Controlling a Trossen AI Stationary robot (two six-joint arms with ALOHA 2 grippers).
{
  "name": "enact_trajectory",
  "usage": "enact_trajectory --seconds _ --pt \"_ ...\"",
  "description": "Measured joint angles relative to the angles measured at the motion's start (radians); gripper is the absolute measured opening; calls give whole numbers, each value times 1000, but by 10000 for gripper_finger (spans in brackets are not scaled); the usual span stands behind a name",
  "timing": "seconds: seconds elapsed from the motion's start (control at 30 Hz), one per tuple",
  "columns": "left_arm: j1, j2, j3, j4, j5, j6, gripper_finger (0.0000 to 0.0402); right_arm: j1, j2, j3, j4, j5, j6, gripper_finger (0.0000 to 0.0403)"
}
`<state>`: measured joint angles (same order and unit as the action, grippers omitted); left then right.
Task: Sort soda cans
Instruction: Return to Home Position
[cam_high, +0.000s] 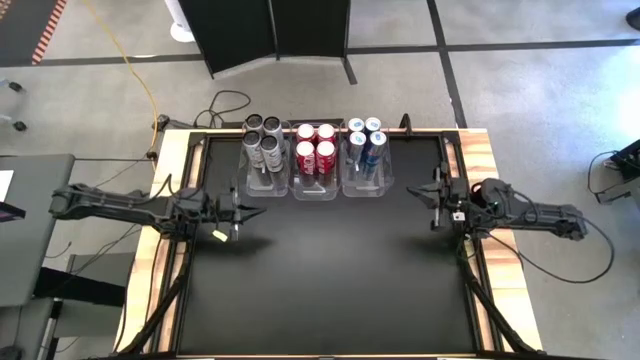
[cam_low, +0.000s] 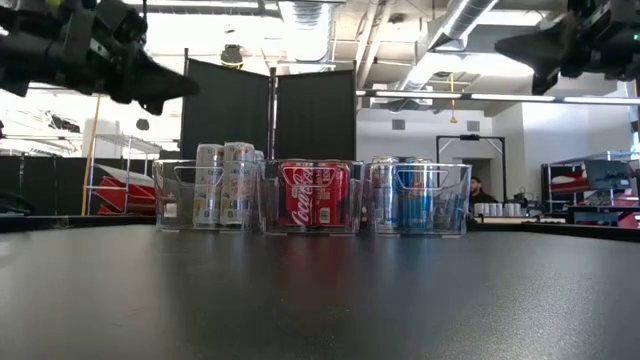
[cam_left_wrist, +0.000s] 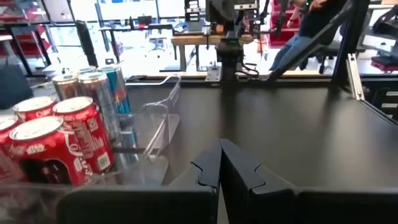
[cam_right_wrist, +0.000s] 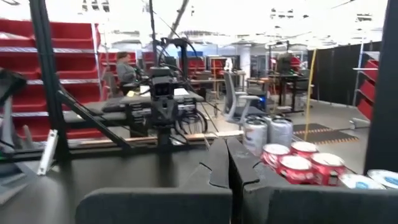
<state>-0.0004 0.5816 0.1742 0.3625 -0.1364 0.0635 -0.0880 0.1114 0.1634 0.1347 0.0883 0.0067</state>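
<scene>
Black tabletop (cam_high: 330, 285) lies bare along its near edge. Midway back, the two arms hang above it. The left gripper (cam_left_wrist: 221, 146) is over the left side and the right gripper (cam_right_wrist: 226, 144) over the right. Each points inward toward the other, with its fingers pressed together and holding nothing.

Farther back, at the middle of the far edge, three clear bins stand in a row, close side by side. The left bin (cam_high: 262, 186) holds four grey cans (cam_high: 262, 138), the middle bin (cam_high: 315, 190) four red cans (cam_high: 315, 143), and the right bin (cam_high: 366, 186) four blue-and-silver cans (cam_high: 365, 140). Every can stands upright, its long axis vertical and its silver top facing up. Beyond the table stand dark partition panels (cam_low: 270, 110).
</scene>
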Motion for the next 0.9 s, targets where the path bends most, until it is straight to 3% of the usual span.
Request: enact_trajectory --seconds 0.27,0.47,0.6,0.9 --pt "10 -1 -85 64 -1 -17 0 -53 -112 -11 -60 -5 -58 0" --pt "10 -63 -155 178 -15 -7 0 -86 -111 -10 -66 -35 -63 0" --pt "10 -121 -160 126 12 -7 0 -93 -110 -11 -70 -89 -36 0" --pt "12 -264 -163 27 40 14 0 -100 -110 -152 156 -109 23 0"
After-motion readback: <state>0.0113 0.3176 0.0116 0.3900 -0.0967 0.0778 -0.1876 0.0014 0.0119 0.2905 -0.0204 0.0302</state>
